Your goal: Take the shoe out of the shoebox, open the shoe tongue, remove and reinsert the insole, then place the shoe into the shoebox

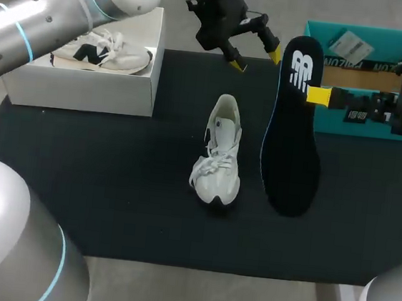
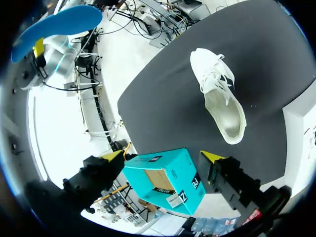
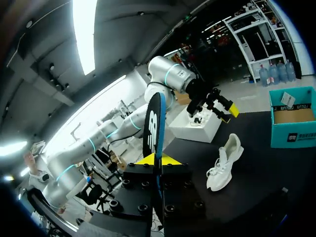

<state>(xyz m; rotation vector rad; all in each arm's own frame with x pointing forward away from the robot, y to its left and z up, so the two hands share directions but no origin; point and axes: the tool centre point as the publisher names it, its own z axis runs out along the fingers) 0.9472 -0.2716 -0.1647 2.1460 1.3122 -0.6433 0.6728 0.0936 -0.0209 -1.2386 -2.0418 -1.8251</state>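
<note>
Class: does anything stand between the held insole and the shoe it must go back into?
Nothing visible does. The right gripper holds the insole beside the shoe; the open left gripper hovers beyond the heel, off that path.

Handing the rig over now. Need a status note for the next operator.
Left gripper: open, empty, raised above the black mat, past the white shoe.
Right gripper: shut on the black insole, held beside the shoe.
Teal shoebox open at right; white box at left holds a second shoe.
Done: shoe out, insole out.
Left: reinsert insole, box the shoe.
</note>
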